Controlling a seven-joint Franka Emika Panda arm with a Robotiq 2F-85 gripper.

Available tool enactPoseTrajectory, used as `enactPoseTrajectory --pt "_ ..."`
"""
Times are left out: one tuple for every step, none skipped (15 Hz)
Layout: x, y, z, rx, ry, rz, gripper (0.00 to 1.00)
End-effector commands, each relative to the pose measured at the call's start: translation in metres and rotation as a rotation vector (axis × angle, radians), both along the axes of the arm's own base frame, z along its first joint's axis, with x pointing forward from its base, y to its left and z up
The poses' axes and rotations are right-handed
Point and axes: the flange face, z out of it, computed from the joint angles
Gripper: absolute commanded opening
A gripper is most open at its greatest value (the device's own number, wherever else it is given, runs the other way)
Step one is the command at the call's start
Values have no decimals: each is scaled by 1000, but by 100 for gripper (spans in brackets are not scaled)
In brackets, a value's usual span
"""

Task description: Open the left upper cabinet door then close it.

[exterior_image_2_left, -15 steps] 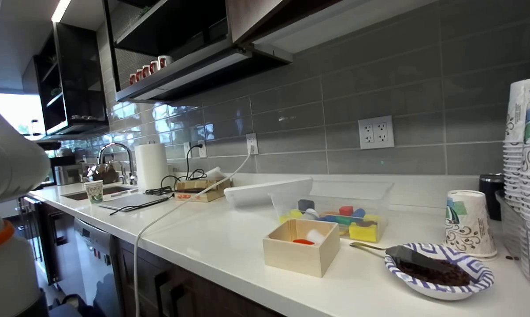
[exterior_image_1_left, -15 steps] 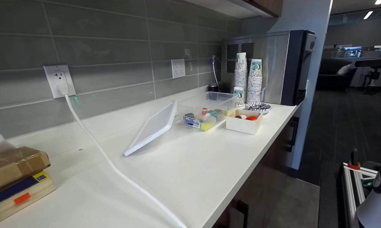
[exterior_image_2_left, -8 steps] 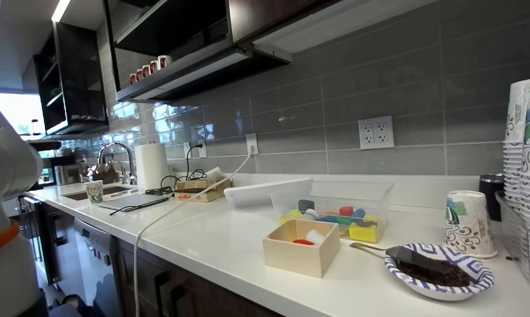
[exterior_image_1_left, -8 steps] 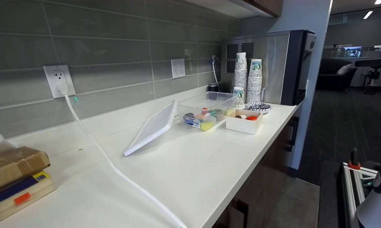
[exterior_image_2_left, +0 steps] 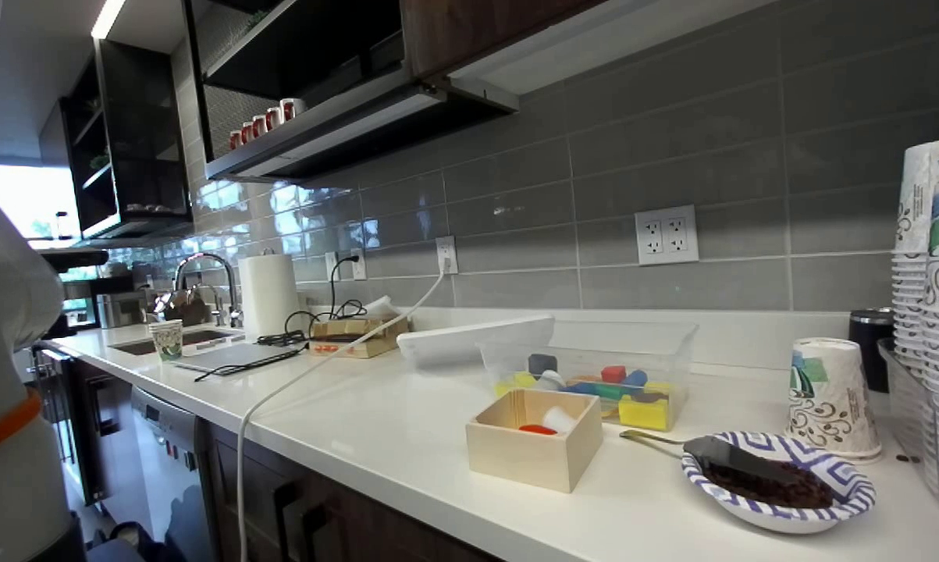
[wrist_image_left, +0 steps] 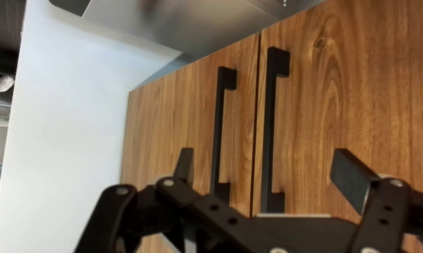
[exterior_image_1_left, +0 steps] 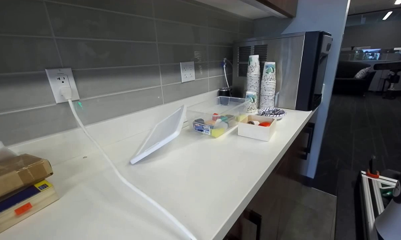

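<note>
White counter (exterior_image_2_left: 391, 421) with wooden box (exterior_image_2_left: 516, 457), clear bin (exterior_image_2_left: 578, 357), bowl (exterior_image_2_left: 758, 516)

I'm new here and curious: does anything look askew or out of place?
Yes. A rectangular white plastic panel sits tilted rather than flat, and a long white power cable strays across the glossy white countertop and over its front edge. Tiny dark specks beside the upside-down white printed paper cup might be crumbs; too small to tell.

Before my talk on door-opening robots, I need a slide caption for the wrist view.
Open gripper facing two closed wooden cabinet doors, their black handles side by side, neither gripped.
</note>
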Motion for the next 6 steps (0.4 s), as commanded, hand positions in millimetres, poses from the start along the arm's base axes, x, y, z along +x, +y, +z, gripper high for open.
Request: enactPoseTrajectory --pt "-25 6 2 71 40 31 100" --pt "-30 6 2 83 48 27 100" --pt "-34 6 1 92 60 25 100" --pt "-38 6 1 97 68 18 100" --pt "-41 7 1 98 79 11 100" --pt "-44 8 2 98 86 6 100"
